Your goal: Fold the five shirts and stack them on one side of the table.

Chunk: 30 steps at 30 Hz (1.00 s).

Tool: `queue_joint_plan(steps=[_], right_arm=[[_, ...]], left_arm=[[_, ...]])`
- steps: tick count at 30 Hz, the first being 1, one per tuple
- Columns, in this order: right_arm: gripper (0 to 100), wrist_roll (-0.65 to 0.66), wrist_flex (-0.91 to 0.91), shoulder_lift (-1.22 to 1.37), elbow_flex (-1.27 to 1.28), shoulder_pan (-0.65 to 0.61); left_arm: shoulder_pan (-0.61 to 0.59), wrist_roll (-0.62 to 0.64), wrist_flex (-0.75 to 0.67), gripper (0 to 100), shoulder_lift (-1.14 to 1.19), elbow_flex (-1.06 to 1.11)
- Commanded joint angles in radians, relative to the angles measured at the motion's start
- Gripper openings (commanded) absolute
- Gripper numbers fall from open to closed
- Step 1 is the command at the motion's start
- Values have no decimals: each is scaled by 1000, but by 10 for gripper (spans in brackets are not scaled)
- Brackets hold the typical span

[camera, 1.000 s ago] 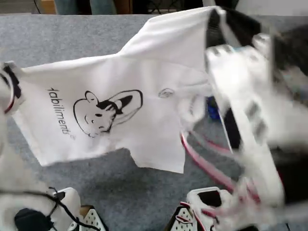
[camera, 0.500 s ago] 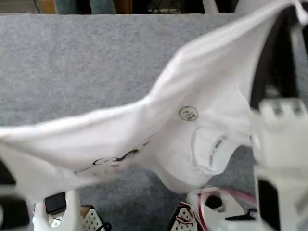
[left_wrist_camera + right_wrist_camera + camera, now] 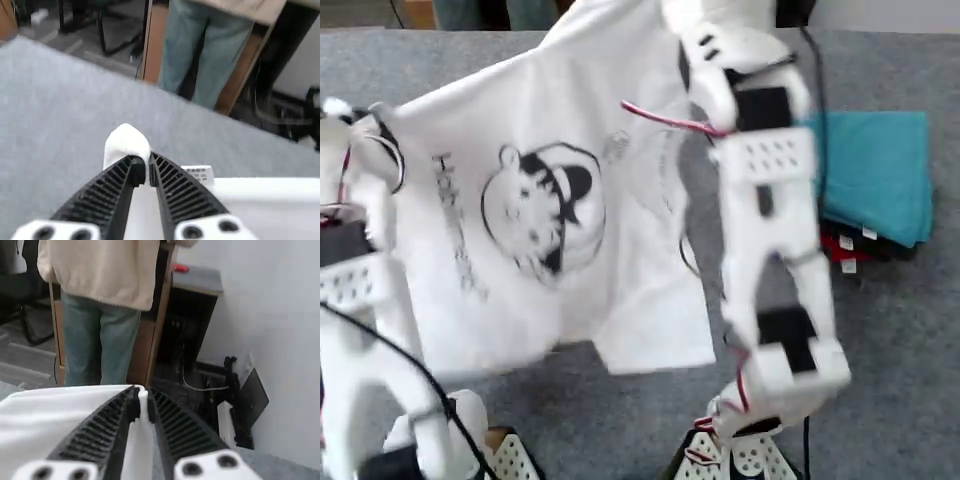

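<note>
From the high view, a white short-sleeved T-shirt with a black cartoon-face print (image 3: 550, 210) hangs spread in the air above the grey felt-covered table (image 3: 620, 420), stretched between two white arms. The left arm (image 3: 360, 290) stands upright at the table's left edge, with its top at the shirt's left corner. The right arm (image 3: 770, 200) stretches from its base at the near edge up to the shirt's far corner. Black lettering runs beside the print but is too blurred to make out. On the right side of the table lies a folded teal shirt (image 3: 880, 170), with folded red and black cloth (image 3: 845, 248) showing under its near edge.

In the left wrist view, the black ribbed jaws are clamped on a bunched fold of the white shirt. A small white sewn-in label (image 3: 198, 173) sits just beside them, its print too small to read.

In the right wrist view, the black ribbed jaws are pinched tight on the shirt's white edge.
</note>
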Motion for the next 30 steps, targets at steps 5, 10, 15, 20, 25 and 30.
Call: queue_joint_plan(steps=[5,10,15,20,25,30], right_arm=[[14,-6,157,260,-430,-17],[14,6,479,325,-659,-25],[14,78,864,343,-780,-46],[14,74,1157,360,-809,-77],[14,28,1166,331,-668,-55],[14,32,1158,162,-318,-64]], left_arm=[[-4,-55,9,29,390,-340],[-1,-55,292,29,410,-460],[-2,-55,535,29,367,-390],[-5,-57,601,29,321,-157],[-7,-57,476,29,235,156],[-73,-57,318,29,141,357]])
